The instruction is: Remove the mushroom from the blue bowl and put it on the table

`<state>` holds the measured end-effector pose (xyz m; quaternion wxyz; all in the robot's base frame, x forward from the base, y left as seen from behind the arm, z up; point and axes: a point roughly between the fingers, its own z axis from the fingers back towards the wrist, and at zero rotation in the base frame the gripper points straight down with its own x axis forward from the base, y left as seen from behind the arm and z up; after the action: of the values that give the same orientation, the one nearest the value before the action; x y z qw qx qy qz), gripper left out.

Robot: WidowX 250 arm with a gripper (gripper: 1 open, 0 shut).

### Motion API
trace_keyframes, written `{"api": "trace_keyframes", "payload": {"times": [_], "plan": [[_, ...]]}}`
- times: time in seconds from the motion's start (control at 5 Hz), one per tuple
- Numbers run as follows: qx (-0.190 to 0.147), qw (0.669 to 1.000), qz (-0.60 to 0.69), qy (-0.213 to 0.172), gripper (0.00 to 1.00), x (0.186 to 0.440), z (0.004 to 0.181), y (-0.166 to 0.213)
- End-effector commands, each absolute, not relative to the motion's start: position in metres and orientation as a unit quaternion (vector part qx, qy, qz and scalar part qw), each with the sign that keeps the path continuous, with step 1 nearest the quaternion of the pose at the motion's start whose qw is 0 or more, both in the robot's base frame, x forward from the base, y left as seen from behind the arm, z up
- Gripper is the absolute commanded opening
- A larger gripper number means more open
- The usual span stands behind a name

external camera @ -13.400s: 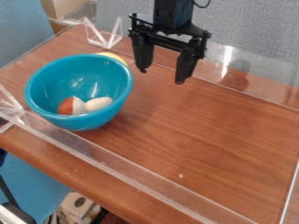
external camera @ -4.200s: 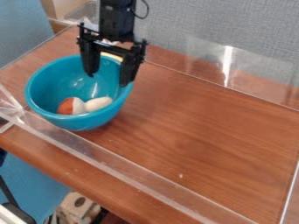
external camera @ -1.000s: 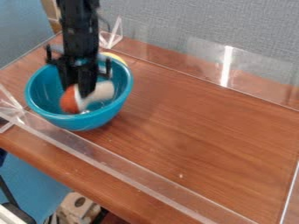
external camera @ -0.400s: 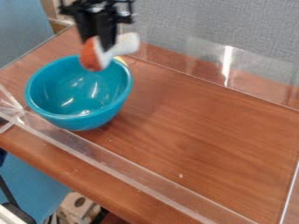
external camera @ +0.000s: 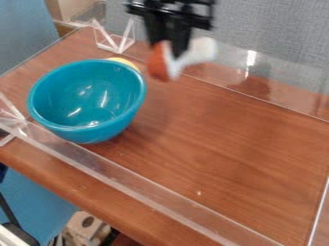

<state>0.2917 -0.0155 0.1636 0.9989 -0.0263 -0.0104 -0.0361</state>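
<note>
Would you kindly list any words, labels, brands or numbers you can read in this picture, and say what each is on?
None: no readable text shows on the blue bowl, the mushroom, the gripper, the table or the clear acrylic walls.

You see a grey-blue wall [external camera: 276,24] at the far side, clear acrylic panels [external camera: 276,72] before it, and dim clutter [external camera: 84,229] below at near left.
</note>
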Motion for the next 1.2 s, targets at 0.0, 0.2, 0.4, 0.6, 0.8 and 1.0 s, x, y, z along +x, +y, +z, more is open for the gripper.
{"api": "trace_keyframes", "payload": {"times": [0.0,0.2,0.4,0.6,0.8,1.0], "plan": [[-0.027,0.997,-0.073,-0.021,0.00,0.294,0.163,-0.051],[-0.024,0.995,-0.100,-0.008,0.00,0.294,0.146,-0.082],[-0.020,0.993,-0.115,0.010,0.00,0.290,0.126,-0.100],[-0.015,0.992,-0.119,0.024,0.00,0.288,0.105,-0.101],[-0.010,0.992,-0.118,0.032,0.00,0.291,0.094,-0.094],[-0.005,0.992,-0.117,0.039,0.00,0.295,0.084,-0.088]]}}
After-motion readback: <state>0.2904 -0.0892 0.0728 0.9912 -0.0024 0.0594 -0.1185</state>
